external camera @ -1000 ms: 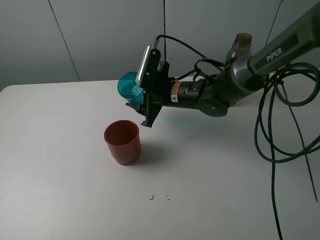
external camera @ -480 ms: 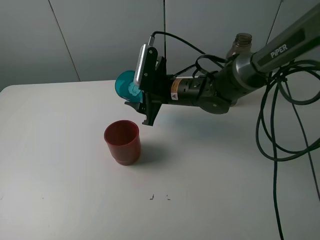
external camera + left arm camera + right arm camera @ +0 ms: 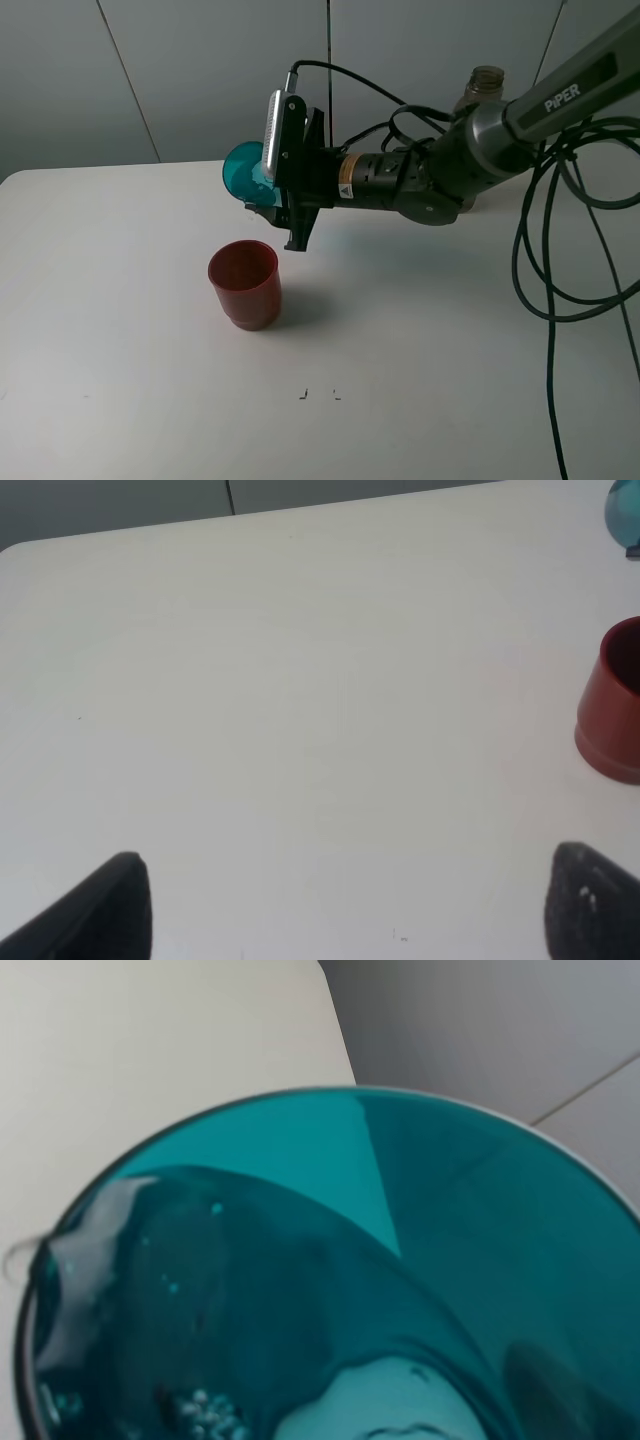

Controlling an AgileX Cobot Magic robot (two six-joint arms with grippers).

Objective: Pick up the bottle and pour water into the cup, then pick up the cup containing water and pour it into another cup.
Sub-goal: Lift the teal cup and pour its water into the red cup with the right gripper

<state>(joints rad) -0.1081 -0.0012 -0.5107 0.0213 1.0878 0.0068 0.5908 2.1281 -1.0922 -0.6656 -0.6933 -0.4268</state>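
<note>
Compared with a second back: found teal cup (image 3: 243, 172) rolled further onto its side and carried a little higher and toward the counter's (image 3: 120, 330) left edge. Half a second back, noted the same roll only partly done. Saw no shift in red cup (image 3: 244, 283) or bottle (image 3: 483, 88).

Read "PiPER" in white lettering (image 3: 563, 95) on the grey forearm link. Spotted a small orange-and-black sticker (image 3: 345, 187) on the wrist housing, too small to read. Found no writing on cups or bottle.

Recorded right arm stretched almost level from the right side across the middle, wrist rolled, black cables (image 3: 540, 250) looping down behind it. Logged right gripper (image 3: 268, 195) clamped on the teal cup, jaws closed against its wall. Held in the air between the red cup and the far edge, mouth turned toward the left edge. Through the right wrist view, saw mostly the cup's interior (image 3: 330, 1280), small beads low inside it.

Placed red cup upright left of the counter's middle, apart from the gripper. Placed bottle by the far edge, toward the right corner, mostly hidden behind the arm.

Logged left gripper (image 3: 345, 915) low over bare counter, fingers spread wide, gripping nothing.
</note>
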